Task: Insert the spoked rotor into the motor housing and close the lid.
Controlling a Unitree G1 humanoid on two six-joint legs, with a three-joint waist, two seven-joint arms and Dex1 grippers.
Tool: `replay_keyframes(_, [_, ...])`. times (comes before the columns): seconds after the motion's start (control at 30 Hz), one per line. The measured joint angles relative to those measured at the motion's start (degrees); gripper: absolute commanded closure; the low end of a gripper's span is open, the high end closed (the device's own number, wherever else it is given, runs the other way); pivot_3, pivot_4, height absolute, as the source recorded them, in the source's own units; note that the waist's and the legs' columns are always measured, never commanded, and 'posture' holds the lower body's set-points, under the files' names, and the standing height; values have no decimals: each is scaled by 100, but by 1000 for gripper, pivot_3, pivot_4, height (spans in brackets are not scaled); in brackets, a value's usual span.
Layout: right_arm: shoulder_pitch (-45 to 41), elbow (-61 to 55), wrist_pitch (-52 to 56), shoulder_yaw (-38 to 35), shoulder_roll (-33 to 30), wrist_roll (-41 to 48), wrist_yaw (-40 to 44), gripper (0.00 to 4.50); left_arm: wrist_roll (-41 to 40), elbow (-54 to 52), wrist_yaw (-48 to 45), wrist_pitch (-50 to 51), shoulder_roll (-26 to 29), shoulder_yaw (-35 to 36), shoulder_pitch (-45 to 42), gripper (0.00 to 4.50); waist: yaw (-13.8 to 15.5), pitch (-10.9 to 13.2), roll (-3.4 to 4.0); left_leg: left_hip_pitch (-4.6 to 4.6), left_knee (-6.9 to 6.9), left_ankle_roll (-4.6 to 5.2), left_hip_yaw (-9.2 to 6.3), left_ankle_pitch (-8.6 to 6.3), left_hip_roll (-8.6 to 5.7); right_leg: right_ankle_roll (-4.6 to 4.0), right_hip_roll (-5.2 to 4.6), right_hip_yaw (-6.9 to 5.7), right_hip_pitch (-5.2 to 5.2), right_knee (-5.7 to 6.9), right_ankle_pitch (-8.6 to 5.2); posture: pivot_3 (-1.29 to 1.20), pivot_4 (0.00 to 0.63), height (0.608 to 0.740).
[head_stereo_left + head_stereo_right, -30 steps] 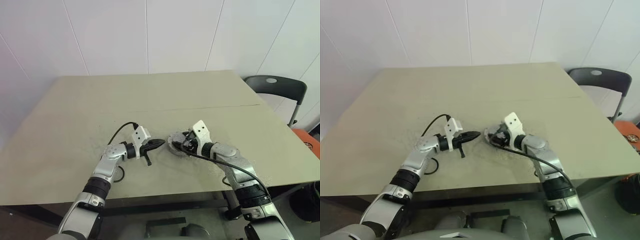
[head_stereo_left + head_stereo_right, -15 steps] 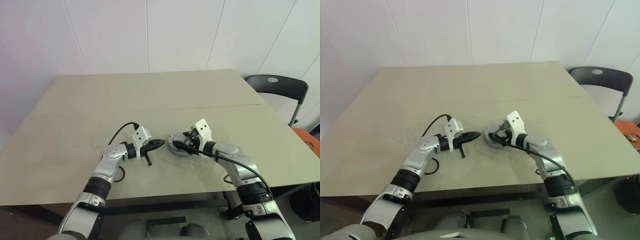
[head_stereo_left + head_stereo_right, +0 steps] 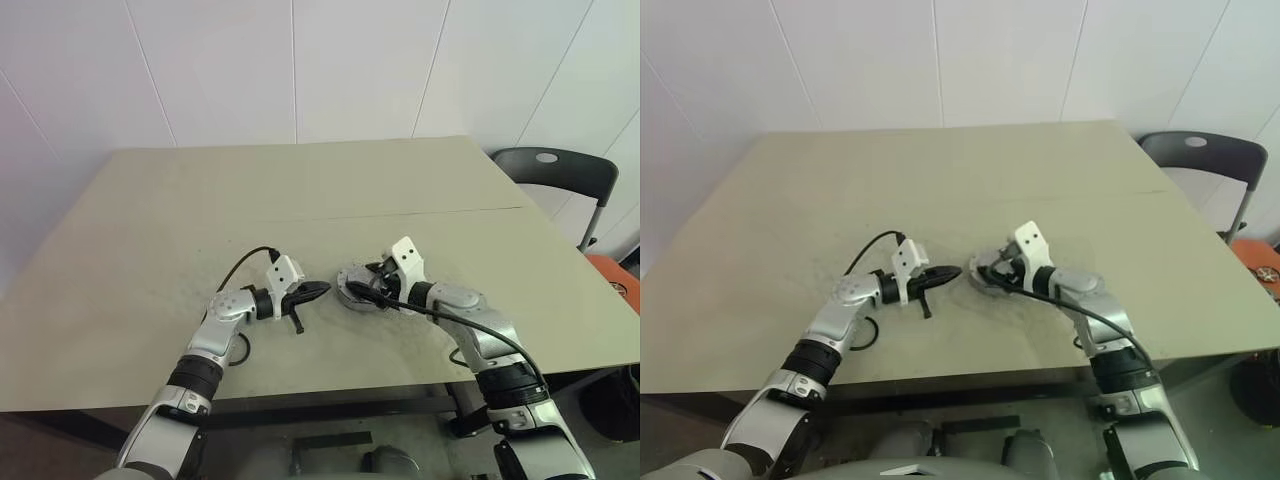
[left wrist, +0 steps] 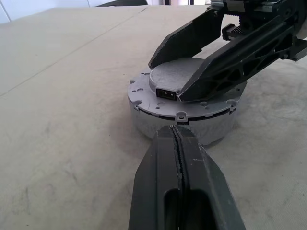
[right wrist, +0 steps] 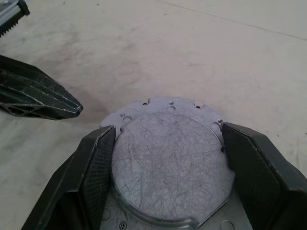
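Observation:
A grey round drum, the motor housing (image 4: 144, 120), stands on the table near its front middle (image 3: 352, 290). A flat grey lid (image 5: 168, 163) with a raised round centre lies on top of it. My right gripper (image 5: 169, 128) reaches over the housing, its two black fingers (image 4: 230, 62) pressed against either side of the lid's raised centre. My left gripper (image 4: 175, 130) is shut and empty, level with the table, its tip a short way from the housing's side (image 3: 322, 287). The spoked rotor is hidden.
A dark chair (image 3: 550, 165) stands past the table's right far corner, with an orange object (image 3: 622, 285) on the floor beside it. Black cables loop from both wrists over the table (image 3: 150, 250). A seam crosses the tabletop behind the grippers.

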Motion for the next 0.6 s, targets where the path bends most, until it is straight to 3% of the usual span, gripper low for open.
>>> replay_keyframes(0.4, [-168, 139, -674, 489, -650, -463, 334, 1340, 5, 3, 4, 0, -17, -4, 28, 4500, 50, 1, 1, -5, 6, 2, 0, 0, -3, 0, 0, -2, 0, -2, 0, 0, 0, 740])
replay_keyframes(0.6, [-174, 213, -288, 155, -559, -135, 482, 1340, 7, 11, 38, 0, -7, -4, 28, 4500, 145, 0, 0, -10, 6, 5, 0, -2, -3, -1, -3, -5, -5, -3, 0, 0, 0, 740])
